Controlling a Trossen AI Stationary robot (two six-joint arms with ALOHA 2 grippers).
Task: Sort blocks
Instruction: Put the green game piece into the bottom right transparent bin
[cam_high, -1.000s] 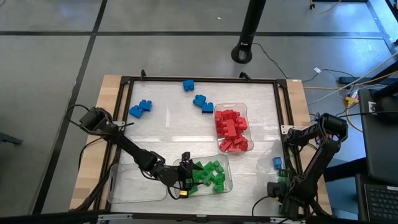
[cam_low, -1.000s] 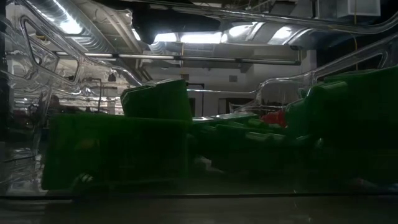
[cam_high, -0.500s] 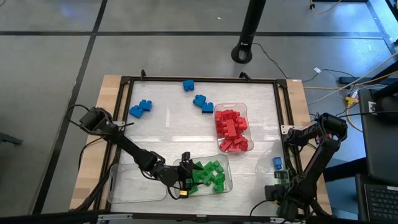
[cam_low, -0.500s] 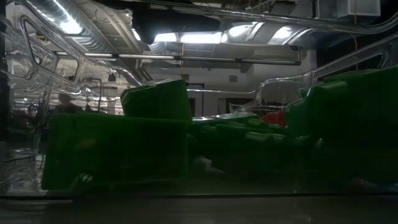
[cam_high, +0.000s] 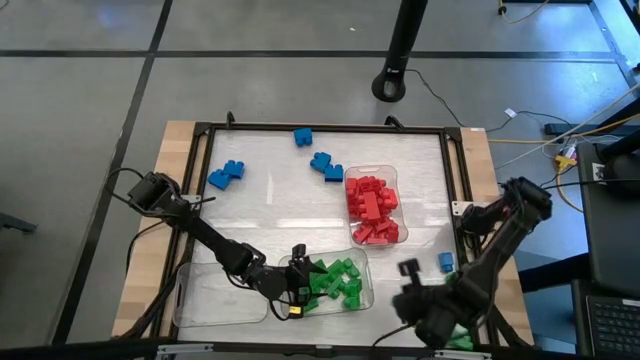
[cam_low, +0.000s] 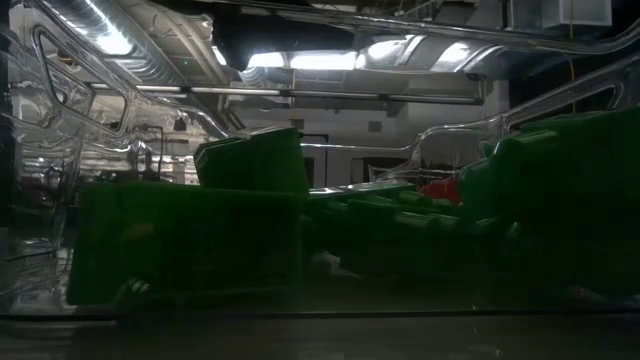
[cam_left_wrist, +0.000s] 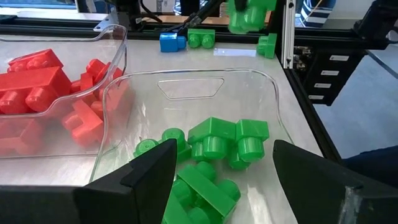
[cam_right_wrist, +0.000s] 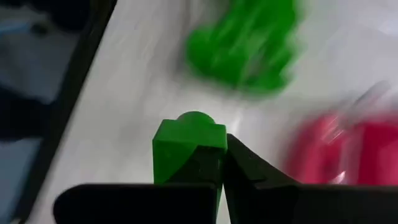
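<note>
Green blocks (cam_high: 340, 282) fill a clear tray at the near middle, and red blocks (cam_high: 372, 207) fill the clear tray behind it. Blue blocks lie loose on the table at the far left (cam_high: 226, 174), the far middle (cam_high: 325, 165) and the right edge (cam_high: 446, 262). My left gripper (cam_left_wrist: 217, 186) hovers open over the green tray. My right gripper (cam_high: 415, 303) hangs in the air right of that tray, shut on one green block (cam_right_wrist: 188, 149), which also shows high up in the left wrist view (cam_left_wrist: 249, 14). My right gripper pinches the green block between its two fingers, by the block's lower part (cam_right_wrist: 186, 168); the round stud on the block's far end points away from the fingers. The fingers slant downward. The block is lifted clear of the table.
A third clear tray (cam_high: 220, 295) lies at the near left, under my left arm. Two loose green blocks (cam_left_wrist: 201, 38) (cam_left_wrist: 267, 45) sit on the table by the right frame rail. A black frame (cam_high: 320, 128) borders the table top.
My right gripper has risen from the near right corner and swung toward the table's left, toward the green tray, rolling at the wrist as it went. It carries the green block, lifted clear of the table.
</note>
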